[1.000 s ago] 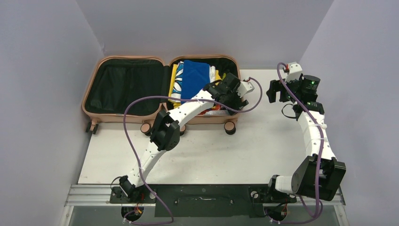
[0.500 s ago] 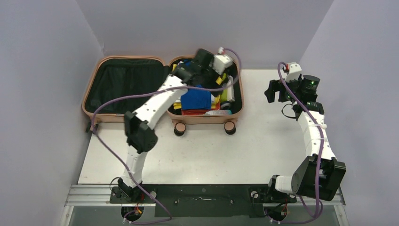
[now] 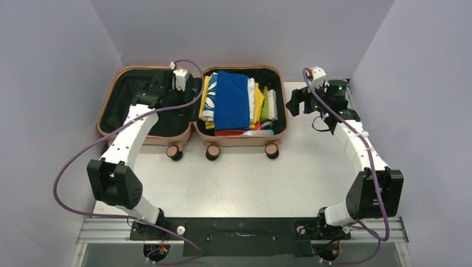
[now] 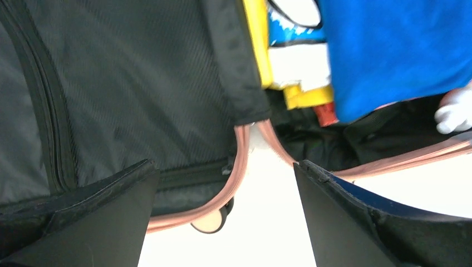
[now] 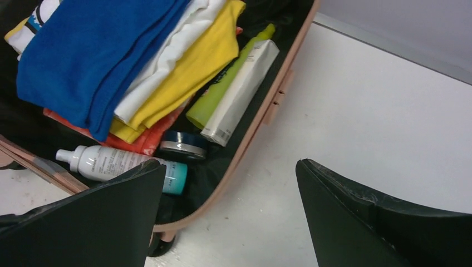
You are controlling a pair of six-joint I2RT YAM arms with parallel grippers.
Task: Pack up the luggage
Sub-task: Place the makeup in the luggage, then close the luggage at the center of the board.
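Note:
The salmon-pink luggage (image 3: pixel 239 140) lies open at the back of the table. Its left shell (image 3: pixel 139 105) shows only black lining. Its right shell holds a stack of folded clothes topped by a blue cloth (image 3: pixel 231 100), with bottles along its right and front sides. My left gripper (image 3: pixel 160 92) is open and empty over the left shell near the hinge; in the left wrist view (image 4: pixel 224 167) the pink rims (image 4: pixel 239 161) run between its fingers. My right gripper (image 3: pixel 295 104) is open and empty just right of the luggage, above its right rim (image 5: pixel 261 119).
In the right shell lie a green bottle (image 5: pixel 222 94), a white box (image 5: pixel 242 92), a round tin (image 5: pixel 182 146) and a white bottle with a teal cap (image 5: pixel 111 161). Caster wheels (image 3: pixel 271 150) stick out at the front. Grey walls close in on three sides.
My left arm has swung left from over the packed right shell to the lined left shell. My right arm has moved left, closer to the luggage's right edge.

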